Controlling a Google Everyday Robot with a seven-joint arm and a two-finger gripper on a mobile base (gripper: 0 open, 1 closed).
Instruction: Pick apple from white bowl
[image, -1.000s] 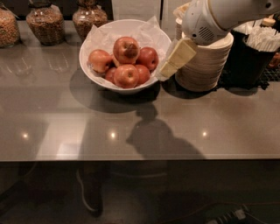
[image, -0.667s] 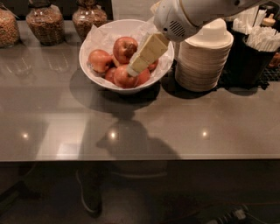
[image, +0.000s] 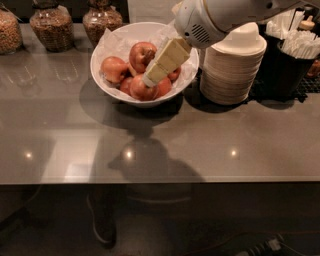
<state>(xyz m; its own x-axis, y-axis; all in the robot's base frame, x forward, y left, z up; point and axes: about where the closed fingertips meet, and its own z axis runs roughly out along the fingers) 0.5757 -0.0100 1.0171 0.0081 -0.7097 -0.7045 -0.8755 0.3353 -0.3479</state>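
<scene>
The white bowl (image: 107, 75), lined with crinkled white paper, stands at the back middle of the grey counter. It holds several red apples. The apple (image: 140, 54), the largest, with a dark stem hollow, lies on top at the middle. My gripper (image: 150, 79) is cream-coloured and reaches down from the upper right over the bowl. It lies just right of the apple, its tip over a smaller red apple (image: 140, 90) at the bowl's front. It covers part of the apples on the right side.
A tall stack of cream disposable bowls (image: 232, 70) stands right next to the bowl. A black holder with white straws (image: 295, 50) is at the far right. Glass jars (image: 50, 25) line the back left. The counter's front edge (image: 160, 180) runs across the middle.
My gripper has moved left, from beside the stack of cream bowls to above the apples in the white bowl. The apples have not moved.
</scene>
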